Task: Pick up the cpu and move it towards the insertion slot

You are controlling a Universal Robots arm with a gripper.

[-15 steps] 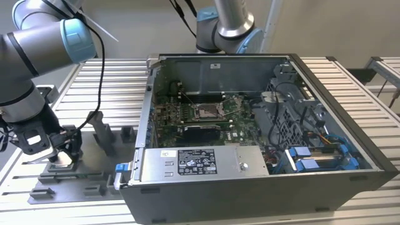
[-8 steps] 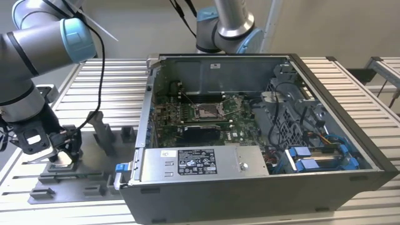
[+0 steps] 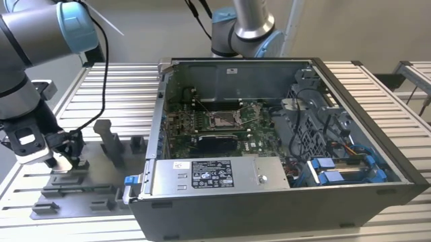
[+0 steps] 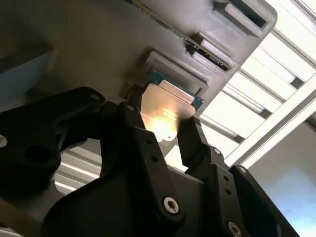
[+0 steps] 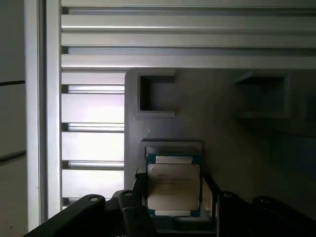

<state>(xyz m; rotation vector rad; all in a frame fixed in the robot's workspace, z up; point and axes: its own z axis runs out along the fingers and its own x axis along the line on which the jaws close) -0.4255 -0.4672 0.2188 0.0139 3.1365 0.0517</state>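
Second wrist view, up close: the gripper [image 4: 160, 123] has its two black fingers [image 4: 193, 140] pressed against opposite edges of the cpu [image 4: 168, 101], pinching it across its narrower width. The chip lies flat, silvery lid facing up toward the wrist. Its slightly longer axis runs along the gap between the fingers, as the first wrist view's cpu [image 5: 174, 190] also shows. It is held just above a shallow square nest of the grey plastic fixture [image 5: 222, 123], with green board edges peeking out round the lid.

In the exterior view, the gripper [image 3: 67, 162] hangs low over that fixture [image 3: 74, 194] at the exterior view's left, on the slatted aluminium table [image 3: 377, 91]. Well apart, toward the exterior view's right, the open computer case [image 3: 269, 212] holds the green motherboard with the insertion slot [image 3: 222, 118].
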